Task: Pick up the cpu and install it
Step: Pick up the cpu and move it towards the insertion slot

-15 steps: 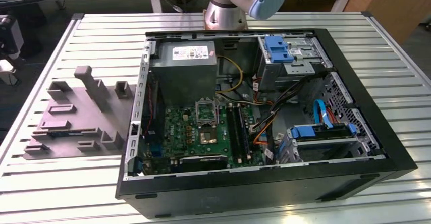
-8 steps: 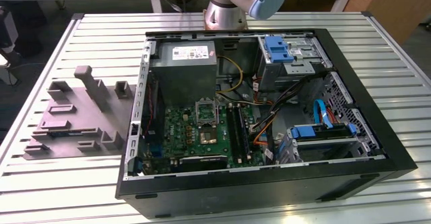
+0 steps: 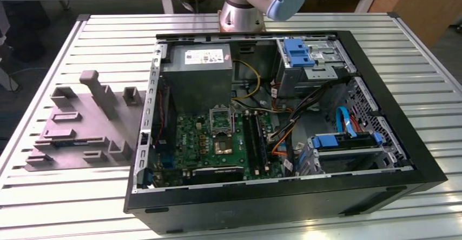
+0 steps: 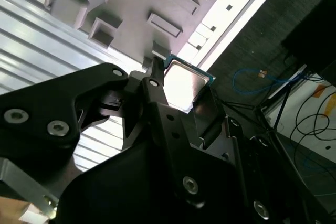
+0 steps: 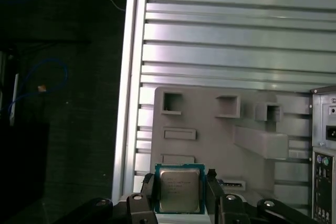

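Black gripper (image 5: 181, 183) clamped on opposite edges of the small, square, silvery-topped, green-rimmed cpu (image 5: 180, 191); so narrow an edge hold could let it tilt or slip.

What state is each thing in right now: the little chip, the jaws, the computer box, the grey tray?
cpu: held in the air, clamped at two opposite edges, metal top showing in both wrist views.
jaws: shut on the cpu.
computer case: lying on its side, side panel off, insides exposed.
grey tray: flat on the table beside the case.
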Robot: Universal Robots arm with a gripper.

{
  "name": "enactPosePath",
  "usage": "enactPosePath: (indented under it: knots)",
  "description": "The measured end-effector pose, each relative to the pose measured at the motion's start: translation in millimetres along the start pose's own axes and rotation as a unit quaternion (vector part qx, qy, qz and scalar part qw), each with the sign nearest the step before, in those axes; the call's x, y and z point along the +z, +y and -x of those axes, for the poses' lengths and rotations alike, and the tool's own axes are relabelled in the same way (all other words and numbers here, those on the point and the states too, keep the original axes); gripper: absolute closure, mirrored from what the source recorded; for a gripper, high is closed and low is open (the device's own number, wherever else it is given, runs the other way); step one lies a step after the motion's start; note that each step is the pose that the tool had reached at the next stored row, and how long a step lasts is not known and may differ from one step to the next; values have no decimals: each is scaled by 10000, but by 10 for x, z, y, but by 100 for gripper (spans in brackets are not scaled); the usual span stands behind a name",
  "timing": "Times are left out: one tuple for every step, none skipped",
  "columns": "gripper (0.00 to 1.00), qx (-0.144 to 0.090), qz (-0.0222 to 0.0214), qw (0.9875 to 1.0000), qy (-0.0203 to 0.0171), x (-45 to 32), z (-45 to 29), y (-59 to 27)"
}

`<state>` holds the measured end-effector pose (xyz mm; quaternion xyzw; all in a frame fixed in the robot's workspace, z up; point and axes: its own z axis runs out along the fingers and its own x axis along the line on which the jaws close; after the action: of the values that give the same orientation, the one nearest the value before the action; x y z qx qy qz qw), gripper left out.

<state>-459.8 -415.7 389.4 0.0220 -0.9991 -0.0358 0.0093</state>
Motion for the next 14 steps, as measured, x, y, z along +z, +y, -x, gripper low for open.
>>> enactPosePath:
  knots:
    - [53,0,0,10000,0,-21,0,2]
    - [53,0,0,10000,-1,-22,0,2]
    - [53,0,0,10000,-1,-23,0,2]
    - [53,0,1,10000,-2,-22,0,2]
    - [53,0,0,10000,0,-24,7,2]
    - [53,0,0,10000,0,-25,26,1]
    - [53,0,0,10000,0,-26,59,0]
    - [53,0,0,10000,0,-27,107,-3]
    - [53,0,0,10000,0,-27,152,-5]
    - [53,0,0,10000,0,-28,197,-7]
    - [53,0,0,10000,0,-29,242,-9]
    - [53,0,0,10000,0,-30,291,-11]
    - [53,0,0,10000,-1,-30,335,-12]
    - [53,0,0,10000,0,-32,380,-15]
